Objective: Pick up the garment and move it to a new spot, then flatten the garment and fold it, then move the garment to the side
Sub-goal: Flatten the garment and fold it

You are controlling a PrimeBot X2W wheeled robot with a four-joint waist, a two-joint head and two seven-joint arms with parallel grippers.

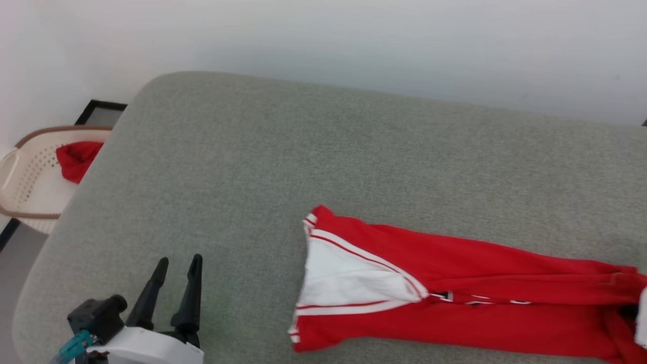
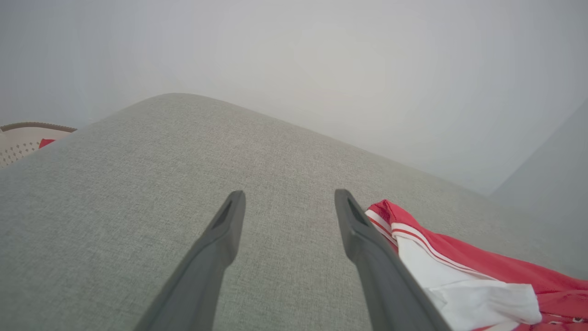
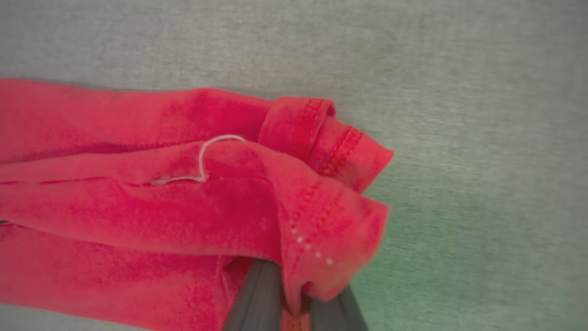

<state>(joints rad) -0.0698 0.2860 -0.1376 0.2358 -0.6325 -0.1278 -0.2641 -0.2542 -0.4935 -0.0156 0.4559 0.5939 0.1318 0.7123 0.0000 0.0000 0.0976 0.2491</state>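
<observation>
The garment (image 1: 455, 283) lies stretched out on the grey padded surface (image 1: 303, 151), red with a white V-shaped panel and striped trim at its left end. In the right wrist view my right gripper (image 3: 296, 305) is shut on a bunched red hem of the garment (image 3: 183, 197), and the cloth folds over the dark fingers (image 3: 257, 299). My left gripper (image 1: 180, 259) stands open at the lower left, empty and well left of the garment. In the left wrist view, the open left gripper (image 2: 289, 193) has the garment's (image 2: 459, 276) white-panelled end just beside its right finger.
A cream perforated basket (image 1: 30, 177) sits off the surface's left edge with a small red cloth (image 1: 76, 159) in it; the basket (image 2: 23, 138) also appears at the far left of the left wrist view. A pale wall runs behind the surface.
</observation>
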